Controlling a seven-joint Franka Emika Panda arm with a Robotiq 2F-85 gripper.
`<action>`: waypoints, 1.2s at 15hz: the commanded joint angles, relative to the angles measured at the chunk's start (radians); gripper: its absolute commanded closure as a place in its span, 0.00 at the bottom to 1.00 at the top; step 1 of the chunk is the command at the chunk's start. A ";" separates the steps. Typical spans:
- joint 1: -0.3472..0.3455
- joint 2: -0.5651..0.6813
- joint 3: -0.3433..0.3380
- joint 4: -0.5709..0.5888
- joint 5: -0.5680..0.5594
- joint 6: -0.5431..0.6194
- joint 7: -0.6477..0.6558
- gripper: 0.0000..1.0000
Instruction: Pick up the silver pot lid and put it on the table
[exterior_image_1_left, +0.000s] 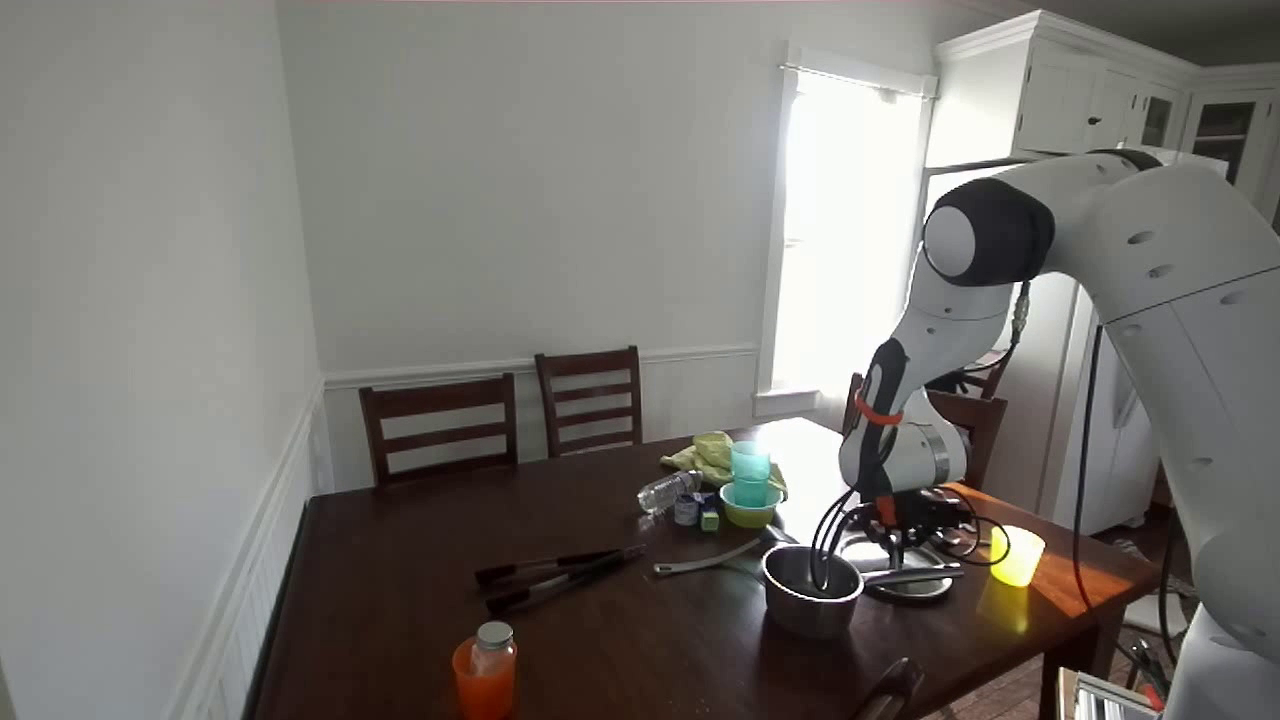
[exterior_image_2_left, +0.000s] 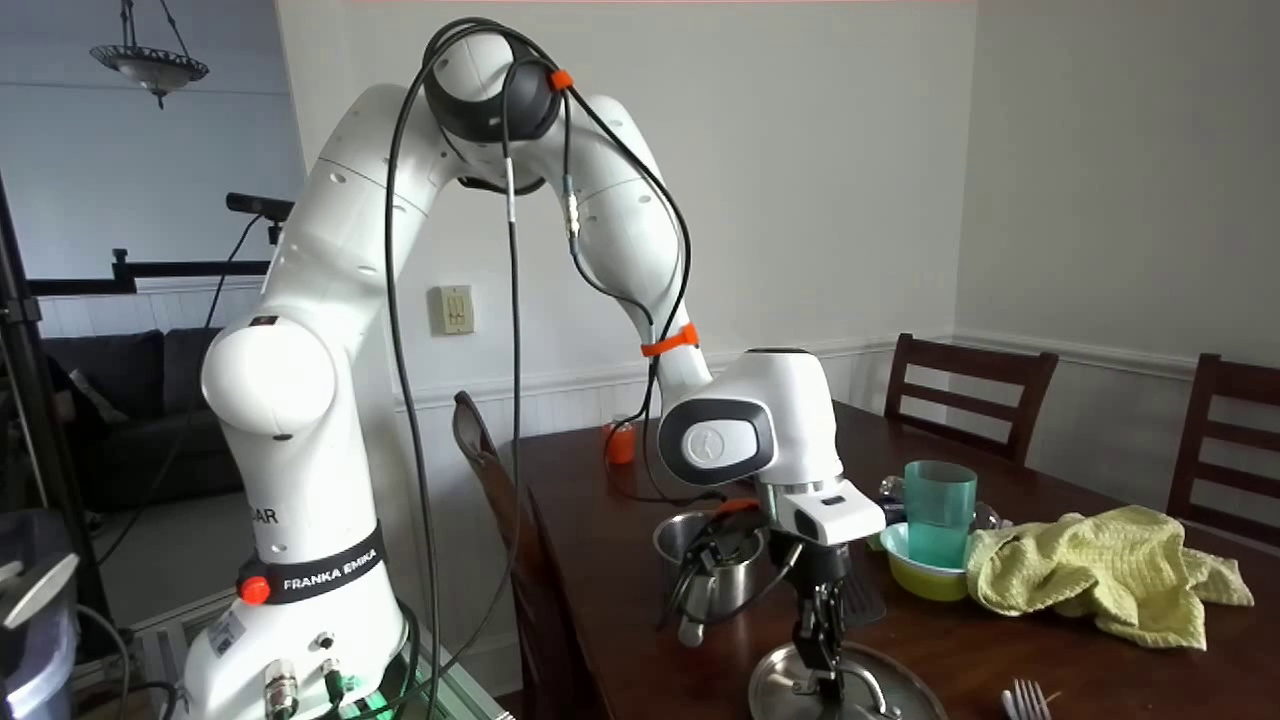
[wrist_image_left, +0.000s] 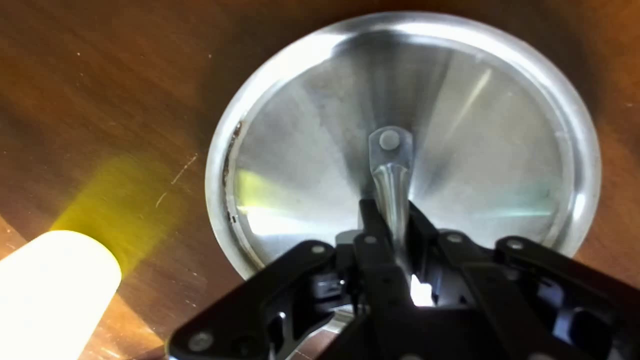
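The silver pot lid shows in both exterior views (exterior_image_1_left: 861, 552) (exterior_image_2_left: 905, 692), and fills the middle of the wrist view (wrist_image_left: 500, 170). It lies flat, handle up, at the dark brown table (exterior_image_1_left: 400, 590) (exterior_image_2_left: 625, 625) (wrist_image_left: 125, 95); I cannot tell if it is raised slightly. My gripper (exterior_image_1_left: 895, 556) (exterior_image_2_left: 828, 688) points down over the lid's middle. In the wrist view, the gripper's fingers (wrist_image_left: 390, 207) are shut on the lid's arched metal handle, one on each side. The handle's lower end in that view is hidden by the gripper.
The steel pot (exterior_image_1_left: 812, 608) (exterior_image_2_left: 735, 580) stands close beside the lid. A yellow cup (exterior_image_1_left: 1017, 556) (wrist_image_left: 50, 300) is on its other side. A bowl with a teal cup (exterior_image_2_left: 938, 515), a yellow cloth (exterior_image_2_left: 1110, 575), a fork (exterior_image_2_left: 1027, 702) and tongs (exterior_image_1_left: 560, 578) lie further off.
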 joint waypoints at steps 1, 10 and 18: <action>-0.015 0.031 0.014 0.041 0.056 -0.024 -0.033 0.96; 0.010 0.019 -0.019 0.049 0.062 -0.041 -0.022 0.39; 0.145 -0.109 -0.225 0.044 -0.046 -0.239 0.017 0.00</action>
